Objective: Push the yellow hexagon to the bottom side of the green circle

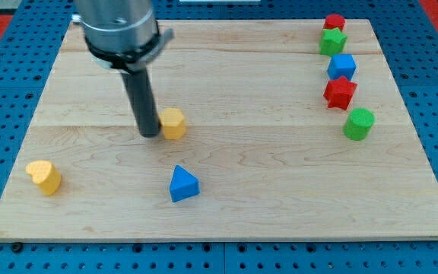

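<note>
The yellow hexagon [173,123] lies left of the board's middle. My tip [150,134] touches its left side. The green circle [359,123] stands far off at the view's right, at about the same height in the view as the hexagon. The rod rises from the tip to the arm's grey housing at the view's top left.
A wooden board [280,198] on a blue pegboard holds everything. A blue triangle [183,184] lies below the hexagon. A yellow heart [45,176] sits at the bottom left. At the right, above the green circle: a red star [340,93], a blue cube [341,66], a green star [331,41], a red block [334,22].
</note>
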